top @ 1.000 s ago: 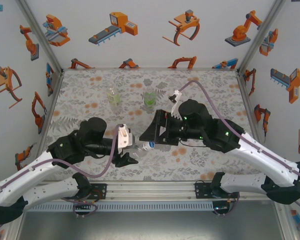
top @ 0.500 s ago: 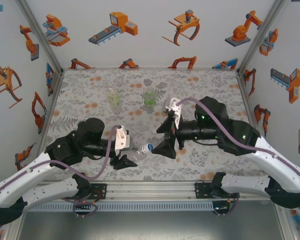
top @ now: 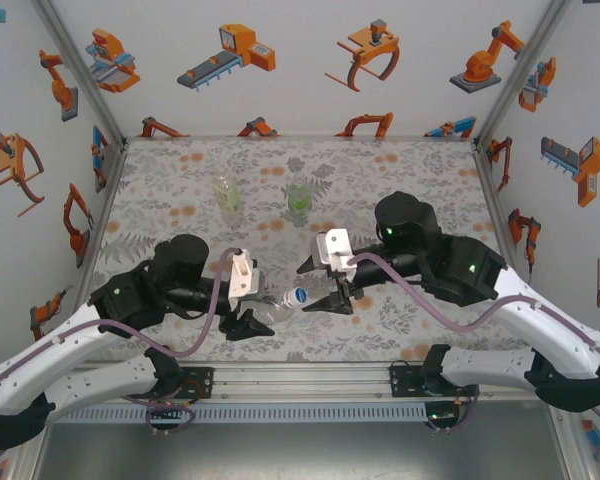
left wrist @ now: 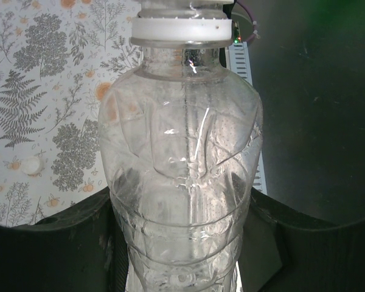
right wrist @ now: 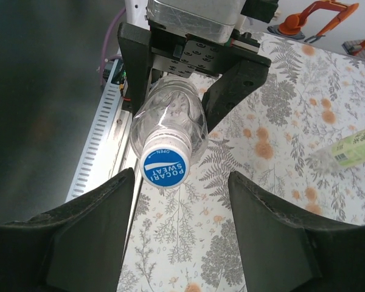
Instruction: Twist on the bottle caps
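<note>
Room is tight by the surface's [top: 430, 180] near edge: we see left jaws clamped on the colourless bottle [top: 277, 306], lying level; right jaws stand parted, flanking its blue cap [right wrist: 165, 166], gaps either side.

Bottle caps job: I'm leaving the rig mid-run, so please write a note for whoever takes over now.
Left gripper: shut on the colourless bottle, held on its side.
Right gripper: open, jaws either side of the blue-topped cap, not touching.
Done: that cap sits on the bottle's neck; tightness unclear.
Elsewhere: yellowish bottle and green bottle stand at the back; a pale cap lies loose on the table.
To do: grip and twist the blue-topped cap, then check the other two.
</note>
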Tool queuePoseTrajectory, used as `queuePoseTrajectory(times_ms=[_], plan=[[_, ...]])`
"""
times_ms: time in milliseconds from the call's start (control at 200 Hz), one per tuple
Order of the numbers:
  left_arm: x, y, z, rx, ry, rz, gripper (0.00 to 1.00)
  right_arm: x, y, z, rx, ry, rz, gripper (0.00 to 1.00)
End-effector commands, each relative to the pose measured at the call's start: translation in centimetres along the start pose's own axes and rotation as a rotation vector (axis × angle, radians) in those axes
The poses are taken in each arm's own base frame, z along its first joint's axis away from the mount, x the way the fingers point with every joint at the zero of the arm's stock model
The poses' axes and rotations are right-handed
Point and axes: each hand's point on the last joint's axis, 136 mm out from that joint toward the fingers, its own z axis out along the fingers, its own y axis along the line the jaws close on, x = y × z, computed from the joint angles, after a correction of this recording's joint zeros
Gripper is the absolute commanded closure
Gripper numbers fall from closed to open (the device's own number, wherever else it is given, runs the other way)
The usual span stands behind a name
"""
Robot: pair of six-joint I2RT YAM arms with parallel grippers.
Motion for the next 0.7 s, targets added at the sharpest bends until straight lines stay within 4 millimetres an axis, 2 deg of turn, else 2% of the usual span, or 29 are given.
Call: queuePoseTrajectory(times_ms=[0, 195, 511, 696], plan=[[-1.27, -0.44, -0.68, 0.009, -0.025, -0.005, 1.0, -1.56, 0.26, -0.47, -0.011, -0.055, -0.061, 0.44], [-1.17, -0.53, -0.81, 0.007, -0.024, -0.012, 1.0, -1.98, 0.54, -0.24, -0.031, -0.084, -0.055, 0.48], [-1.82, -0.46, -1.16, -0.004, -0.038, -0.001, 1.0, -1.47, 0.71, 0.15, -0.047, -0.07, -0.031, 0.59], [-1.66, -0.4, -0.99, -0.003, -0.036, -0.007, 1.0, -1.47, 0.62, 0.2, -0.043, -0.075, 0.006, 0.76]])
